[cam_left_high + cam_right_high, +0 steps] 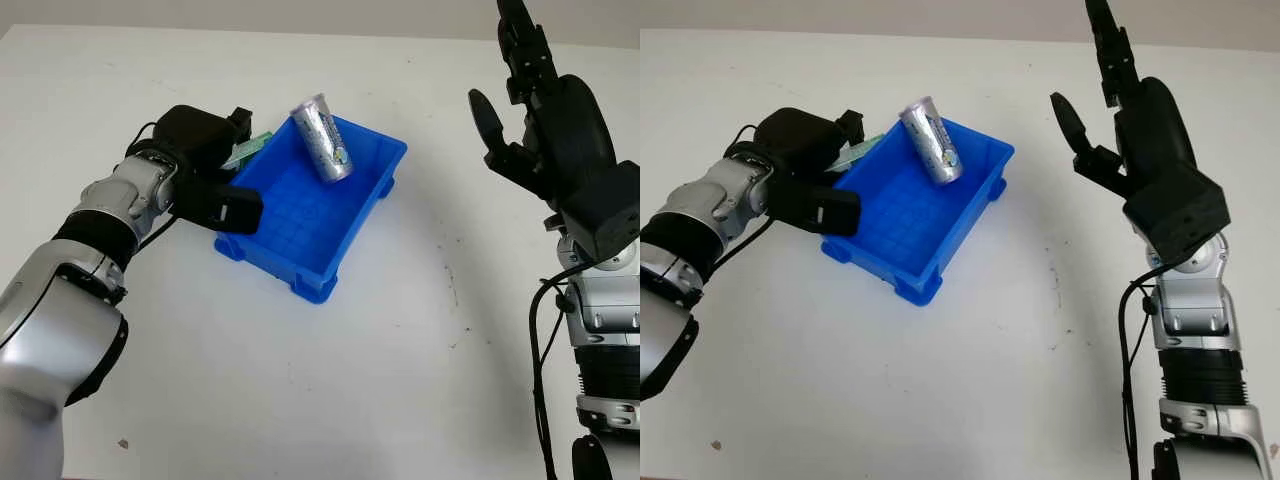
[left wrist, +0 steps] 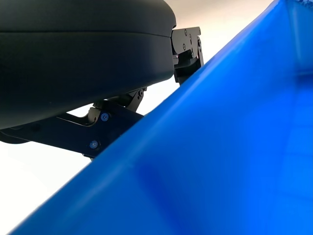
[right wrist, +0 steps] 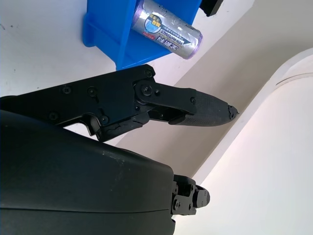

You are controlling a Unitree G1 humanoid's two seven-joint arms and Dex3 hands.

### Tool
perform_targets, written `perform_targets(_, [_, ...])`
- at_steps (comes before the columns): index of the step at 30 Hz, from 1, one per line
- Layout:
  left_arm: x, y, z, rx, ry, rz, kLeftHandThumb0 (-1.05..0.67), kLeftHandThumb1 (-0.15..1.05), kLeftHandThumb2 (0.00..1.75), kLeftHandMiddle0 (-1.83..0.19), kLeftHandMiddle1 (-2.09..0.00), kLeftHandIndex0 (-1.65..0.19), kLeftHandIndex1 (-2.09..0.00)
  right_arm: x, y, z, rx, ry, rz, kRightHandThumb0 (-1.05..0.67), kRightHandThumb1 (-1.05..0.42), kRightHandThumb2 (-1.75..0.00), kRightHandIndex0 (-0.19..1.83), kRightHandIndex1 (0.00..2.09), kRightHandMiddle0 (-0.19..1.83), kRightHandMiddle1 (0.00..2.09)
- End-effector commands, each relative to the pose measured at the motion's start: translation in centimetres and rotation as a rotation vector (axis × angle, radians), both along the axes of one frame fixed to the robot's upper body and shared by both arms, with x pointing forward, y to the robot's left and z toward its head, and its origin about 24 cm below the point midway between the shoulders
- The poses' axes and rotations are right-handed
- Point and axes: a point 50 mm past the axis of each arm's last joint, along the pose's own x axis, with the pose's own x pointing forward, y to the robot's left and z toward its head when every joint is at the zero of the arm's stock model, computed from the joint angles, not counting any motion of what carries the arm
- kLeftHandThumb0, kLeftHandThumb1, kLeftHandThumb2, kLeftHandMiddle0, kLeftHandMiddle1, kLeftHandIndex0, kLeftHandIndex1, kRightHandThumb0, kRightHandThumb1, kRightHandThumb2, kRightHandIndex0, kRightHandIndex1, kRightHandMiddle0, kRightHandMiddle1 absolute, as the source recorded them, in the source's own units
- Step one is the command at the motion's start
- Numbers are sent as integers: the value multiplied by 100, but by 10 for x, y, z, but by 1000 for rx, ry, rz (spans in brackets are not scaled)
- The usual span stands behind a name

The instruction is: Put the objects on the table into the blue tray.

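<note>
- Tray (image 1: pixel 300 215) first: we see a blue plastic bin sitting on the white table (image 1: pixel 300 400), turned at an angle to us, its floor marked in a grid.
- Inside it, a silver can (image 1: pixel 322 139) with a printed label leans tilted against the far wall, its top end poking above the rim and its lower end down toward the floor of the tray. We see the same can (image 3: pixel 167 28) from the right wrist camera, lying across the tray's upper edge.
- At the tray's left rim we spot a thin green and white packet (image 1: pixel 247 150), its tip sticking out between the rim and our left hand; how much of it lies over the tray we cannot tell.
- Our left hand (image 1: pixel 205 160) is pressed up against the tray's left side, its dark wrist camera housing jutting over the rim near the corner. It seems to have the packet, but the fingers are hidden by the hand's shell, so we cannot tell how tightly they are closed or whether they truly grip it.
- From the left wrist camera, the blue wall (image 2: pixel 220 147) sits right beside the hand's shell.
- Our right hand (image 1: pixel 530 110) is raised above the table well to the right of the tray, open and holding nothing.
</note>
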Motion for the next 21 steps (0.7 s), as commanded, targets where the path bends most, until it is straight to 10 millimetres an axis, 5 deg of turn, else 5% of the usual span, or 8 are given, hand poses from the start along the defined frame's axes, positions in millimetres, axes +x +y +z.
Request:
perform_targets(1, [-1,18,3,2,-10,61,-48,105,30,-53,-209,-2,-181,-1,1,6,0,-31,8,-60,-105,-56,-4,9,-5,17])
perform_targets(6, [1,34,19,-45,-44,164,-46,105,34,-34,-209,7,-194,0,2,6,-26,-38,-9,-62,-105,-56,-1,10,-17,47])
perform_targets(10, [2,44,37,-133,-83,213,-44,105,39,-29,-207,-2,-172,-1,2,6,-21,-20,-13,-61,-105,-52,-2,9,-19,48])
perform_targets(15, [0,51,54,-247,-150,210,-44,105,41,-34,-208,12,-200,0,1,4,12,9,-19,-57,-105,-42,-2,8,-19,50])
perform_targets(21, [-2,55,70,-346,-236,211,-47,105,41,-100,-209,-53,-209,2,3,3,40,20,-8,-53,-105,-35,-3,7,-19,50])
